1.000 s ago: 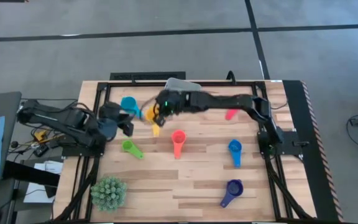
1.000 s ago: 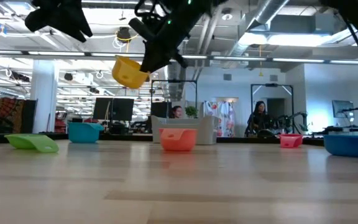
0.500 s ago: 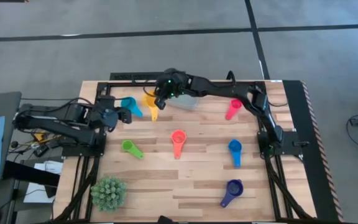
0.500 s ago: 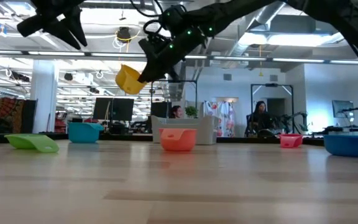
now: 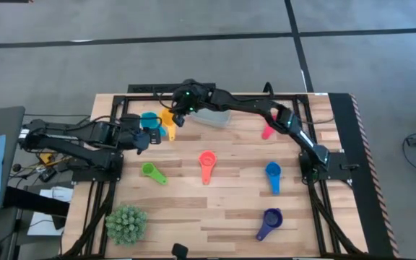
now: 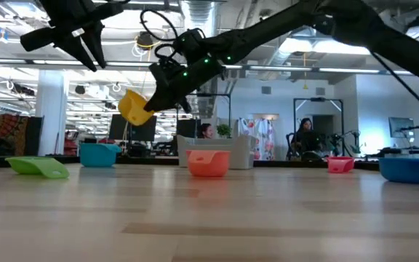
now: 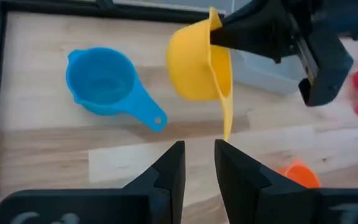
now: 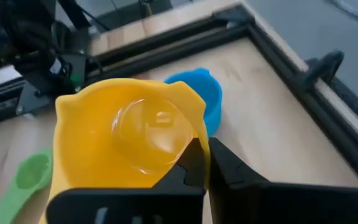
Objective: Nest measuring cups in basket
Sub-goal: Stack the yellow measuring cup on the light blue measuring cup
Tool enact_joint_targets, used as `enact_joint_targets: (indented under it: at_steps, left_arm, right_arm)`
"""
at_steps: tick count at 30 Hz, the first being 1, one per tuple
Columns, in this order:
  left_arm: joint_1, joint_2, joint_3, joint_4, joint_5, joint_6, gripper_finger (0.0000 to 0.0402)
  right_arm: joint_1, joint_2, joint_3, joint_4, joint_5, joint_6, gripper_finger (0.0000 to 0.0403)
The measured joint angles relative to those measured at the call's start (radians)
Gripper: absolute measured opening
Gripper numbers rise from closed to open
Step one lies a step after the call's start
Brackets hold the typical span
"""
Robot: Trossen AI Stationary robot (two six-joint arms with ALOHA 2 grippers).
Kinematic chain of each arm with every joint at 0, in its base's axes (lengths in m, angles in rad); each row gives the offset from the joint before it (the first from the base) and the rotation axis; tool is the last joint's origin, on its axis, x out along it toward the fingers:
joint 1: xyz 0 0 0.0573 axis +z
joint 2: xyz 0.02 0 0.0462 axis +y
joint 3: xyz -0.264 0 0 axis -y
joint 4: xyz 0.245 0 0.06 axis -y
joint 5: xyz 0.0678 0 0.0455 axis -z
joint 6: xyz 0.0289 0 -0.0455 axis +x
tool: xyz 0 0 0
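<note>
The yellow measuring cup (image 5: 167, 118) hangs in the air in my right gripper (image 5: 181, 108), just right of the teal cup (image 5: 150, 120), which rests on the table. The grey-white basket (image 5: 215, 117) stands on the table to the right of the yellow cup. My left gripper (image 5: 149, 137) hovers open near the teal cup, its fingertips a little apart in the left wrist view (image 7: 199, 155). Pink (image 5: 268, 130), coral-red (image 5: 207, 162), green (image 5: 150, 172), blue (image 5: 273, 173) and purple (image 5: 269, 222) cups lie spread over the table. My right gripper holds the yellow cup by its rim (image 7: 214, 30), on the side away from the handle. One finger (image 8: 191, 163) shows inside the bowl, the other (image 8: 229, 169) outside the wall. The cup is lifted clear and tipped, its handle (image 7: 226, 115) hanging down.
A spiky green plant (image 5: 126, 222) stands at the near left corner. A black frame (image 5: 150, 90) runs along the table's far edge. Bare wood lies between the teal cup and the coral-red cup. A person (image 6: 301, 138) shows in the room beyond.
My right gripper has carried the yellow cup toward the far edge and a little to the left, staying just beside the teal cup. The cup stays gripped and has swung so that its handle hangs nearer the teal cup.
</note>
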Motion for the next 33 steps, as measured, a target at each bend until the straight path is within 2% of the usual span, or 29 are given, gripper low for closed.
enact_joint_targets:
  at_steps: [9, 15, 20, 22, 29, 33]
  left_arm:
    - [0.056, -0.017, 0.002, -0.047, 0.103, -0.051, 0.0073]
    - [0.073, -0.03, 0.002, -0.09, 0.133, -0.053, 0.0073]
    - [0.101, -0.023, 0.003, -0.102, 0.007, -0.053, 0.0073]
    - [0.127, -0.016, 0.002, -0.096, -0.007, -0.042, 0.0073]
    - [0.211, -0.016, 0.002, -0.084, 0.093, -0.03, 0.0073]
    - [0.281, -0.04, 0.002, -0.027, 0.137, 0.061, 0.0074]
  right_arm:
    - [0.003, 0.147, 0.207, 0.035, -0.002, 0.051, 0.0014]
    - [0.011, 0.178, 0.212, 0.163, 0.007, 0.113, 0.0016]
    - [0.028, 0.203, 0.205, 0.141, 0.004, 0.113, 0.0019]
    - [0.037, 0.198, 0.207, 0.115, 0.02, 0.114, 0.0021]
    - [0.042, 0.179, 0.211, 0.075, 0.028, 0.224, 0.0016]
    - [0.035, 0.16, 0.212, 0.022, 0.013, 0.272, 0.0019]
